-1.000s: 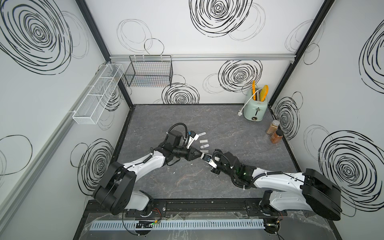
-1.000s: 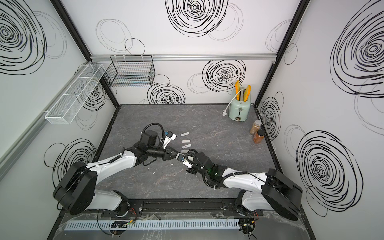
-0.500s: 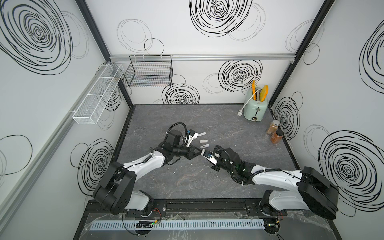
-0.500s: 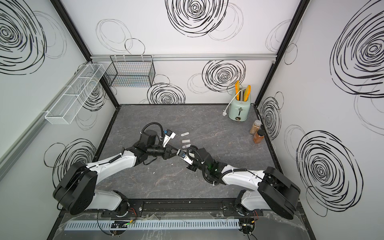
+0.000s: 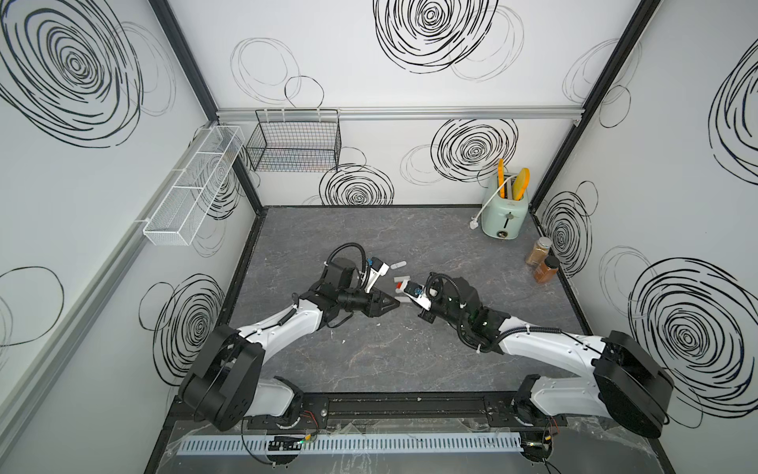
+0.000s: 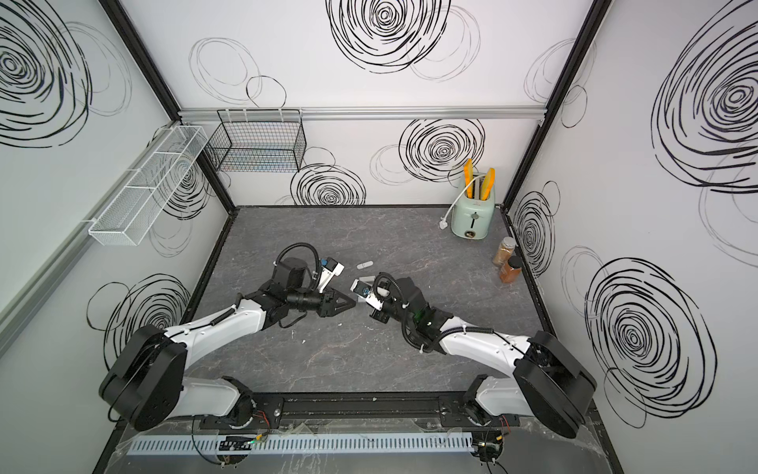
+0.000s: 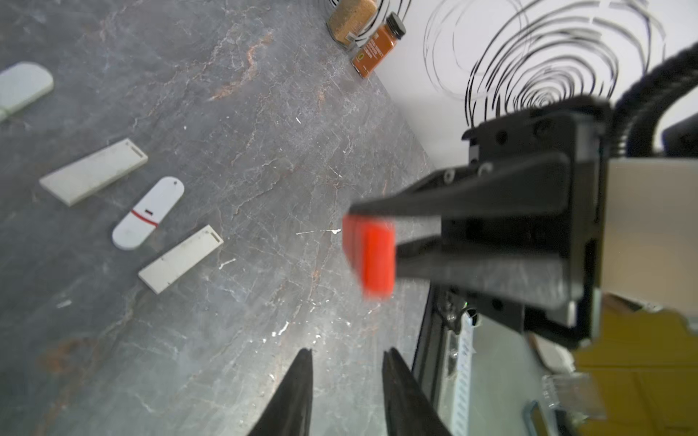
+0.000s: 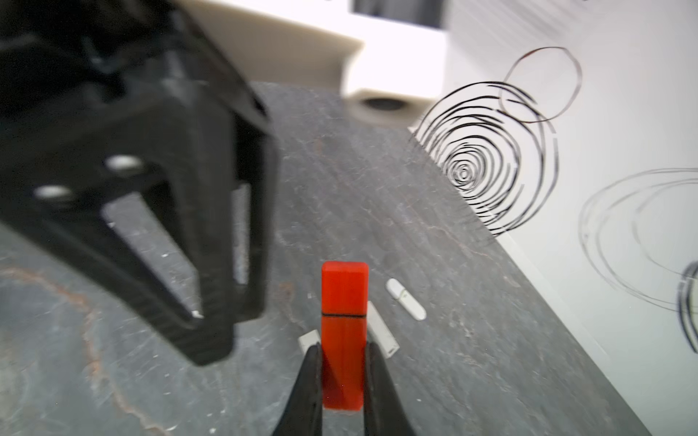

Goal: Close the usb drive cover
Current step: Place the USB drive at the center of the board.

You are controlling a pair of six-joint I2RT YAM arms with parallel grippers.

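The left arm reaches in low over the dark grey marbled stone counter [image 5: 369, 361]. Its black left hand [image 7: 347, 362] stands narrowly parted, with only bare counter between the tips, so it holds nothing. In both top views its tips point across at the other arm, near it but apart.

Just past those tips is the red rectangular plastic usb drive [image 8: 344, 321], off the counter and held roughly level. Its red cap [image 8: 344, 288] faces the left hand. A thin dark seam runs where cap meets body, and no metal plug shows. The black right hand [image 8: 343, 353] is clamped on the body end of the drive, one finger on each long side.

On the counter beyond the two hands lie a white rounded stick with a red band [image 7: 148, 213] and two flat pale rectangular sticks [image 7: 94, 171], well clear of the grip.

The capping step looks done or all but done. The cover sits on the drive and the left hand is free of it. Whether the cap is pushed fully home I cannot tell from the seam alone.

If it is not, the next move calls for a square push on the cap's end, straight along the drive, while the right hand holds firm. If it is, the left hand needs to draw clear without brushing the cap. The right hand can then lower the drive onto a bare patch of counter.
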